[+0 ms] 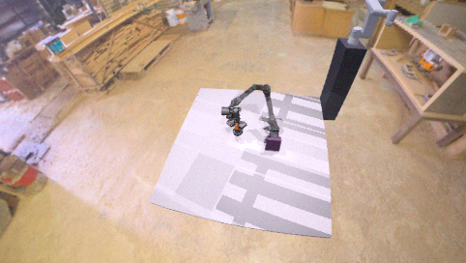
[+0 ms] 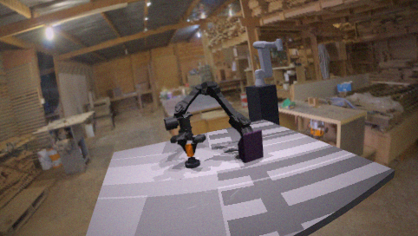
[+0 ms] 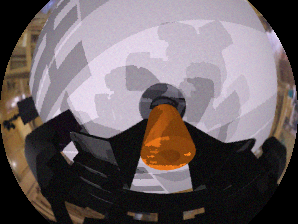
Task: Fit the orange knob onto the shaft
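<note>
The orange knob (image 1: pixel 236 127) (image 2: pixel 189 150) (image 3: pixel 168 135) is upright between the fingers of my gripper (image 1: pixel 236 125) (image 2: pixel 189 146) (image 3: pixel 164 123), which is shut on it. The dark round pedestal (image 1: pixel 237 132) (image 2: pixel 192 164) (image 3: pixel 145 104) stands on the table directly below the knob. In the exterior view, the knob's lower end is close above the pedestal's wide base, with a dark part between them. In the wrist view, the knob's far end overlaps the pedestal's middle. The shaft is not clearly distinguishable and its flat side is hidden. I cannot tell whether the knob is on the shaft.
The arm's purple base block (image 1: pixel 273 144) (image 2: pixel 251 146) stands to the right of the pedestal in the top and exterior views. The table (image 1: pixel 203 179) (image 2: pixel 182 213) carries grey shadow patches. A black column (image 1: pixel 341 73) (image 2: pixel 263 104) with a grey arm stands beyond the table.
</note>
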